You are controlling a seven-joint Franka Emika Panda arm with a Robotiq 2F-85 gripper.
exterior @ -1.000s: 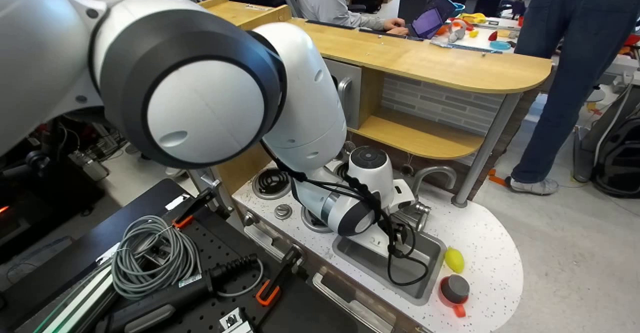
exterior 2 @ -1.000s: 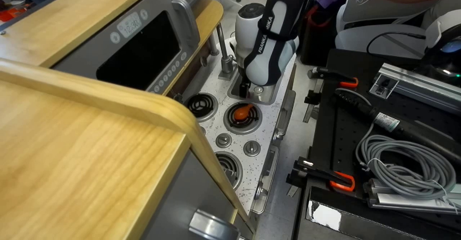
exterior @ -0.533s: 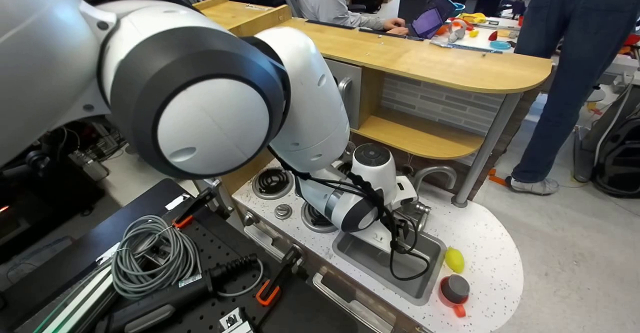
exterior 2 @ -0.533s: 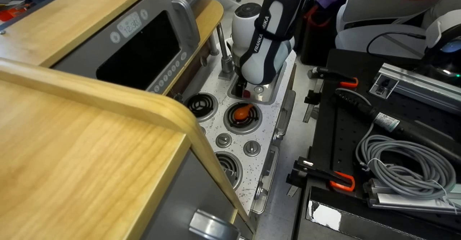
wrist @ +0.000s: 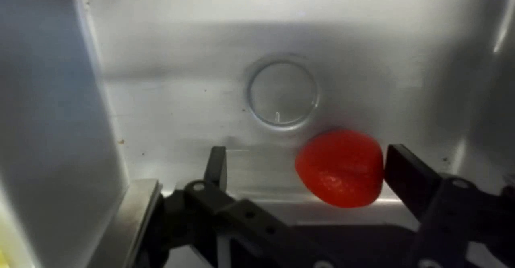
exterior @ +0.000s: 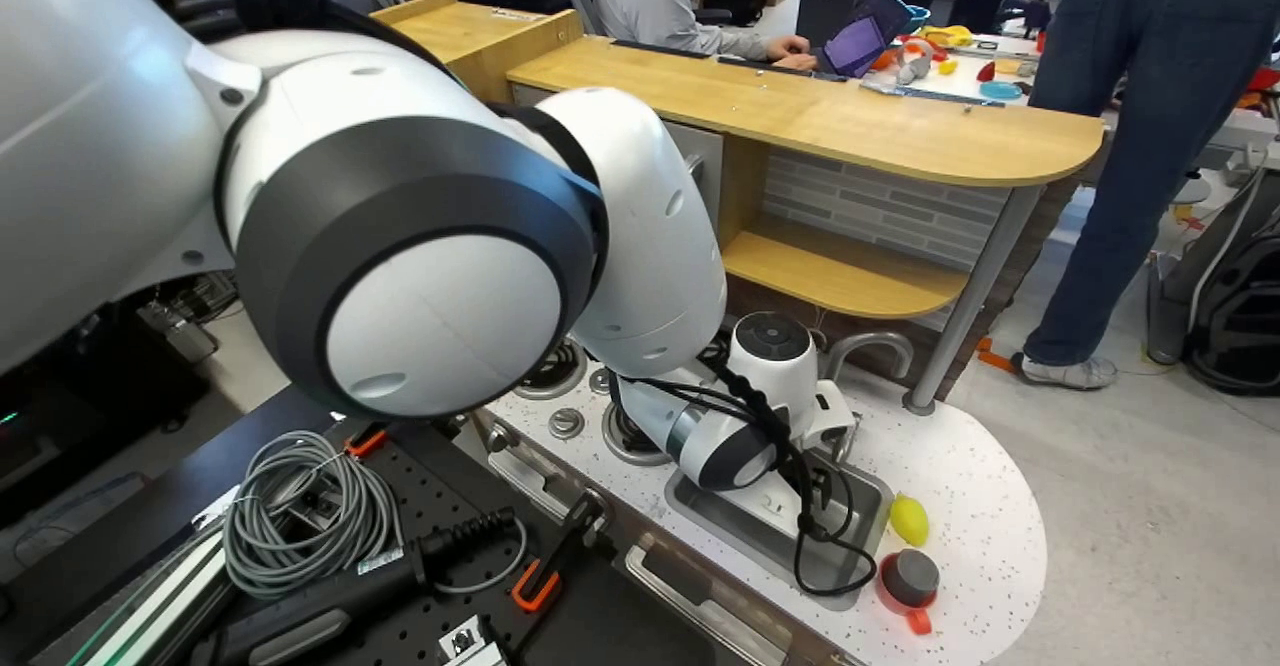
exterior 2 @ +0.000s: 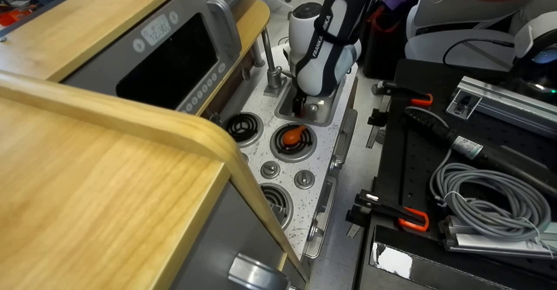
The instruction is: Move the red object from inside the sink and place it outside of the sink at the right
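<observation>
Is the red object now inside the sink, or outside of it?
Inside: in the wrist view, the red object appears beside the drain, within the sink.

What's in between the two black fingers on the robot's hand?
In the wrist view, the red object shows between the fingers, right beside one; from it to the other, only sink floor shows.

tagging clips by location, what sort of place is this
Likely a robotics lab: a robot arm reaches into the sink of a toy-like kitchen unit, and a black perforated table stands close by.
</observation>
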